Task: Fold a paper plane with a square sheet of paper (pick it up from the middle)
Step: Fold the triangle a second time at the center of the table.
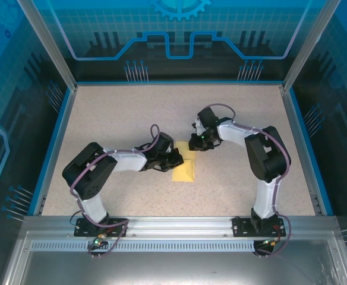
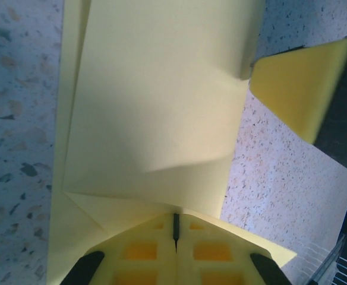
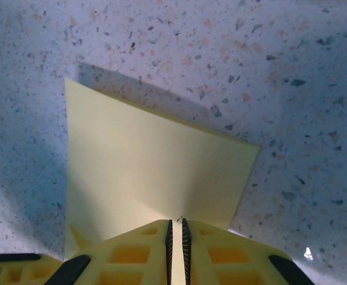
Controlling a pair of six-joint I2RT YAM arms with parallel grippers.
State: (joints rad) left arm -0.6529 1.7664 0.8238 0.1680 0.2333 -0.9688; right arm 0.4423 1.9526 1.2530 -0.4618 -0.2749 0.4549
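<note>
Square sheet of paper (image 1: 183, 172) partly folded | left tool (image 2: 175, 218) closed | right tool (image 3: 176, 224) part open by its edge

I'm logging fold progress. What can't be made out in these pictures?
Top view: folds in the paper, too small, partly under the left gripper and right gripper.
Left wrist: the paper's far end, cut off by the top edge.
Right wrist: the paper's near edge, hidden behind the fingers.
</note>
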